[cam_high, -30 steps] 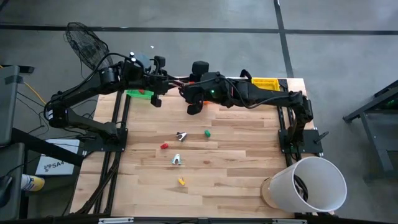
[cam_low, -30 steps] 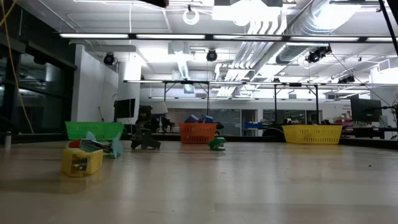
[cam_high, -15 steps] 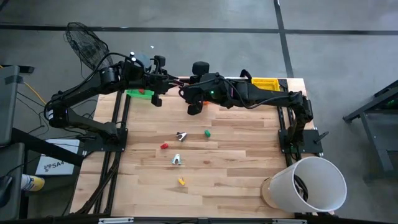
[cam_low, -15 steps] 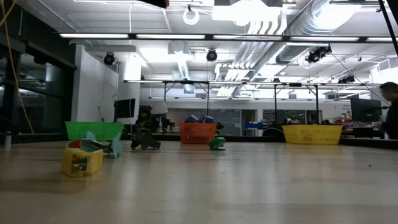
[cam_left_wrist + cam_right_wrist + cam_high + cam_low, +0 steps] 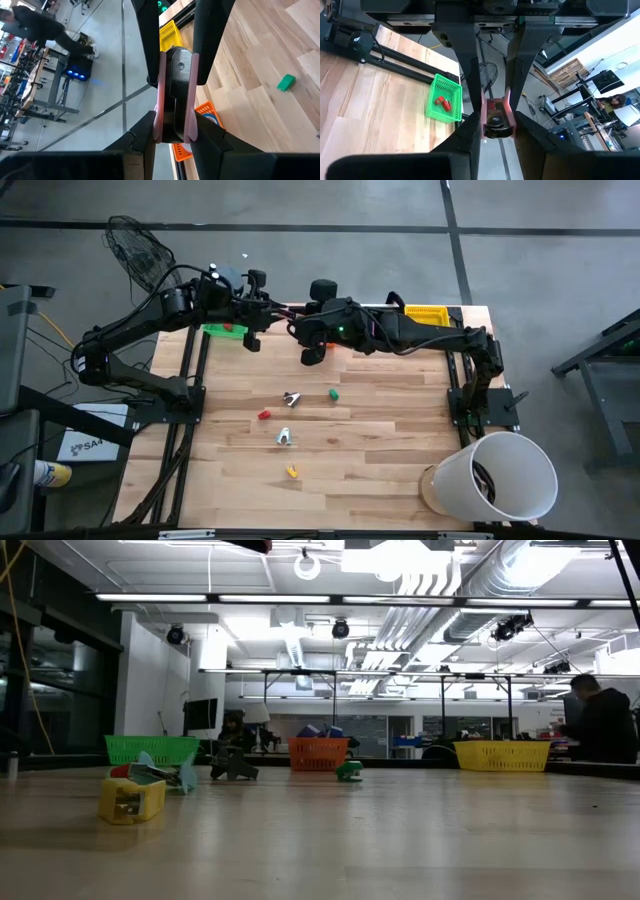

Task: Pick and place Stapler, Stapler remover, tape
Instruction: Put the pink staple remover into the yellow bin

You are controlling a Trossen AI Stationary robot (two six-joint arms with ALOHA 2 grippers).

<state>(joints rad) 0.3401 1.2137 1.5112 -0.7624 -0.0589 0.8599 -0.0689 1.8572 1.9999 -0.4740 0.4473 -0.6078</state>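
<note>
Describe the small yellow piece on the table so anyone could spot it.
On the light wooden table, a scatter of small items lies mid-table. The small yellow piece is the one nearest the edge where the big white bucket stands; its neighbours are red, green or silvery.

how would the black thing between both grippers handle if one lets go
The black object looks rigid: no bending shows where the left gripper and right gripper clamp it. Its smooth casing may slip. Elongated, it could pivot if held at one end.
</note>
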